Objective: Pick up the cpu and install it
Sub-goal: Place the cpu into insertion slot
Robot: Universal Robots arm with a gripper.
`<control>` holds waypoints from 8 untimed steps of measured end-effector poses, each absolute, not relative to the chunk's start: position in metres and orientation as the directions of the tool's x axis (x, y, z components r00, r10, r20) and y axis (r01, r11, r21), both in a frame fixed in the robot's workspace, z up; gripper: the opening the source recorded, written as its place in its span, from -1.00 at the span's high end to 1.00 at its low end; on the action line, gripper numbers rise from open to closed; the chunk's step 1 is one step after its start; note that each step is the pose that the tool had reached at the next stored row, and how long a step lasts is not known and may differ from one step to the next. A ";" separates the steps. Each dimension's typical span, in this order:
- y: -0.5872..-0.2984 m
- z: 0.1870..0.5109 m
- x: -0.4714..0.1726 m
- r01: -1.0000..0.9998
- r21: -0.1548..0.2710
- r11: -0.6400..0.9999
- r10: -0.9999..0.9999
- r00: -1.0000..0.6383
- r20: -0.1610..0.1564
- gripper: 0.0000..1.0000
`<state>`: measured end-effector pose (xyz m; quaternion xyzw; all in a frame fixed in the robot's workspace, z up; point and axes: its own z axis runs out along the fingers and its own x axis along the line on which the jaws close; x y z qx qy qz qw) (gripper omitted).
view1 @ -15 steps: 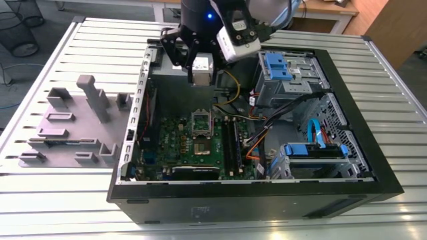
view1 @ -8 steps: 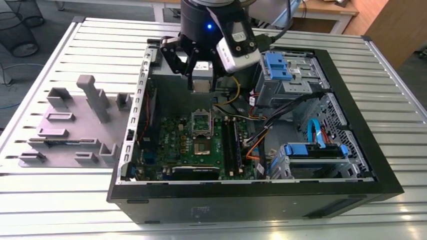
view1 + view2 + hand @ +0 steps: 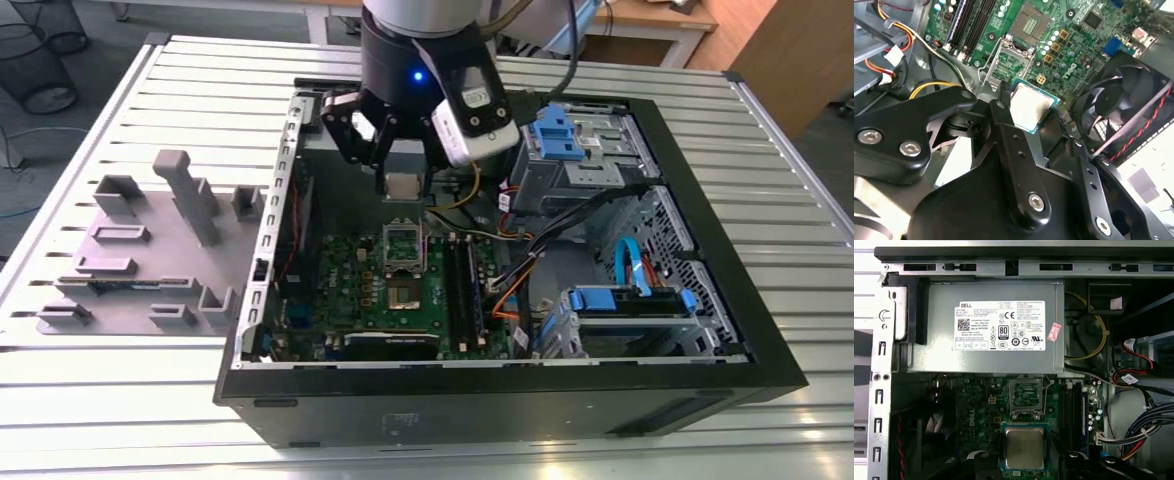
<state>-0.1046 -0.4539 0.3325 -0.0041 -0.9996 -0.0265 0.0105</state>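
My gripper (image 3: 400, 182) is shut on the cpu (image 3: 400, 188), a small square chip with a pale metal top, held flat above the green board (image 3: 347, 290) inside the open computer case. In the second wrist view the cpu (image 3: 1031, 106) sits between the black fingers (image 3: 1000, 116), short of the dark socket frame (image 3: 1004, 60) and the open socket (image 3: 1029, 22). In the first wrist view the cpu (image 3: 1025, 446) hangs just past the socket frame (image 3: 1026, 397). In the exterior view the socket (image 3: 404, 292) lies nearer the camera than my gripper, beyond the frame (image 3: 404, 245).
The black case wall (image 3: 507, 395) rings the board. A power supply (image 3: 989, 325) lies beside the socket, memory slots (image 3: 461, 285) and cables (image 3: 534, 250) toward the exterior view's right, blue drive cages (image 3: 574, 140) beyond. A fan (image 3: 1119, 110) stands close by. Grey fixture blocks (image 3: 147, 250) sit outside.
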 end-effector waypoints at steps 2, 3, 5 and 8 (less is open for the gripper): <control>-0.455 0.330 -0.105 0.009 0.053 0.999 0.008 -1.000 0.021 0.06; -0.455 0.328 -0.105 0.009 0.053 0.999 0.008 -1.000 0.021 0.06; -0.456 0.326 -0.105 0.009 0.053 0.999 0.008 -1.000 0.021 0.06; -0.457 0.321 -0.104 0.009 0.053 0.999 0.008 -1.000 0.021 0.06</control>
